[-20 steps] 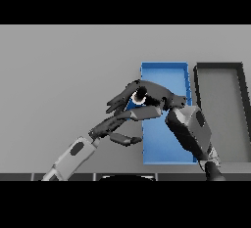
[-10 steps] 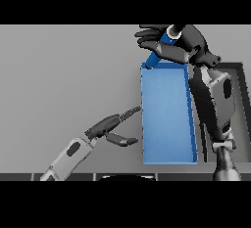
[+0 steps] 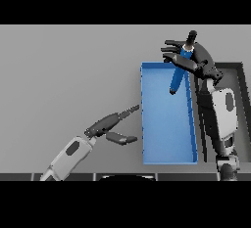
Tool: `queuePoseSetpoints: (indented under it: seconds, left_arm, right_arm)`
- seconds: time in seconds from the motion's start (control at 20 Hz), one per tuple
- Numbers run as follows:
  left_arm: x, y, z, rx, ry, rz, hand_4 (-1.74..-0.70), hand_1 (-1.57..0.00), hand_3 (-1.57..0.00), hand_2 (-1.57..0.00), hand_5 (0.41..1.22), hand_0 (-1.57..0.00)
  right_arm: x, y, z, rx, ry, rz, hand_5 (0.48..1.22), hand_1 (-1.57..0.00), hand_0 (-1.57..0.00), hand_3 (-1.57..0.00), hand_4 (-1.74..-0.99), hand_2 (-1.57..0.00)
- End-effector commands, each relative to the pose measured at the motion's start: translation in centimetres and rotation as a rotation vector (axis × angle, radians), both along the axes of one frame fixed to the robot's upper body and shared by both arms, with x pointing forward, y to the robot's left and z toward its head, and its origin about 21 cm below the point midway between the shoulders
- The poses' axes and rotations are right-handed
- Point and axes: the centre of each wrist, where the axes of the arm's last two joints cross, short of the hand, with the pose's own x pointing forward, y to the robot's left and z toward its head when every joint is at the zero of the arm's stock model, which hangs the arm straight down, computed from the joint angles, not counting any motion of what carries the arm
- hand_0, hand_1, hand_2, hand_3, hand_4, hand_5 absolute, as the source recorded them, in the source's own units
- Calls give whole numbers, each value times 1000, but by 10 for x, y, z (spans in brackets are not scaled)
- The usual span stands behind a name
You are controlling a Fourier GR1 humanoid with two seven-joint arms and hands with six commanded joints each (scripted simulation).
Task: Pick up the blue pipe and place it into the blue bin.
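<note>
Right robot hand [image 3: 196, 58] grasping slim blue pipe [image 3: 177, 78] tilted over far end of long blue rectangular bin [image 3: 166, 156], left robot hand [image 3: 112, 124] released on grey counter [image 3: 68, 75] beside bin

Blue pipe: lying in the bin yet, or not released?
Not released. The blue pipe hangs tilted from the right hand over the blue bin's far end.

— What stands around the blue bin [image 3: 166, 144]?
— The right hand [image 3: 196, 60] with the blue pipe [image 3: 177, 78] hangs over its far right corner; the right arm is over the dark bin [image 3: 240, 95] beyond its right wall. The left hand [image 3: 110, 126] lies just left of it.
— Free room?
— The bin's near floor and the table [image 3: 63, 75] far left of it.
</note>
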Motion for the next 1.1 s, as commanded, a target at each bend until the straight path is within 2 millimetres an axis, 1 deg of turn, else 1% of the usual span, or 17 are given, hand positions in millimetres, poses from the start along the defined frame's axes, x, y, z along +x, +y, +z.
queuePoseSetpoints:
  seconds: [0.0, 0.1, 0.15, 0.2, 0.35, 0.4, 0.45, 0.5, 0.55, 0.6, 0.65, 0.7, 0.75, 0.85, 0.9, 0.95, 1.05]
  left_arm:
    - [1, 1, 1, 0, 3, 0, -887, 1, 1, 1, 470, 1]
    - [-5, -1, -2, -10, -10, -8, -883, 1, 1, 1, 464, 1]
    - [-4, 1, -4, -2, -5, -1, -881, 1, 1, 1, 463, 1]
    - [-2, 1, -2, -5, -3, 5, -881, 1, 1, 1, 463, 1]
    - [-3, 0, -1, -11, -2, 6, -884, 1, 1, 1, 460, 1]
    - [-2, -2, -1, -1, 4, 5, -885, 1, 1, 1, 457, 1]
    - [-1, -5, 0, 7, 4, 3, -886, 1, 1, 1, 455, 1]
    - [0, -3, 0, -3, 4, 2, -886, 1, 1, 1, 453, 1]
    - [0, -5, 1, -1, 4, 5, -885, 1, 1, 1, 454, 1]
    - [-1, -3, 0, -3, 0, 3, -885, 1, 1, 1, 453, 1]
    - [-1, -3, 0, 3, 6, 8, -886, 1, 1, 1, 454, 1]
    - [-3, -2, -1, 5, 7, 9, -888, 1, 1, 1, 453, 1]
    - [-1, -1, -1, 8, 13, 11, -889, 1, 1, 1, 453, 1]
    - [-1, 1, 1, -6, 7, 7, -893, 1, 1, 1, 454, 1]
    - [-2, -2, 0, 0, 10, 5, -895, 1, 1, 1, 453, 1]
    - [-3, -4, -2, -1, 10, 7, -896, 1, 1, 1, 451, 1]
    - [-2, -4, 1, -10, -4, 6, -899, 1, 1, 1, 450, 1]
  right_arm:
    - [1, -4, -13, -13, 43, -24, 1120, -1571, -1571, -1571, -1741, -1571]
    - [-3, -6, -38, -51, 134, -46, 1120, -1571, -1571, -1571, -1741, -1571]
    - [-6, -11, -50, -70, 181, -57, 1122, -1571, -1571, -1571, -1741, -1571]
    - [-11, -16, -59, -87, 221, -64, 1124, -1571, -1571, -1571, -1694, -1571]
    - [-17, -18, -89, -162, 332, -55, 1114, -1571, -1571, -1571, -1591, -1571]
    - [-20, -18, -98, -187, 379, -57, 1110, -1571, -1571, -1330, -1599, -1571]
    - [-20, -18, -107, -208, 443, -75, 1133, -1459, -1563, -1122, -1547, -1393]
    - [-20, -20, -111, -215, 493, -87, 1150, -1167, -1306, -897, -1503, -1114]
    - [-18, -20, -115, -222, 544, -89, 1164, -933, -1045, -718, -1455, -891]
    - [-20, -19, -118, -235, 592, -97, 1176, -746, -836, -574, -1392, -712]
    - [-20, -19, -120, -240, 620, -84, 1157, -597, -668, -459, -1338, -570]
    - [-19, -17, -118, -283, 617, -44, 1141, -477, -534, -367, -1285, -456]
    - [-20, -13, -118, -320, 626, -21, 1081, -382, -427, -293, -1242, -364]
    - [-22, -11, -122, -426, 601, -6, 975, -244, -273, -187, -1179, -233]
    - [-22, -11, -122, -451, 593, -2, 924, -195, -218, -150, -1165, -186]
    - [-20, -11, -123, -505, 573, 3, 887, -156, -174, -120, -1149, -149]
    - [-21, -10, -130, -558, 531, 14, 821, -99, -111, -76, -1125, -95]
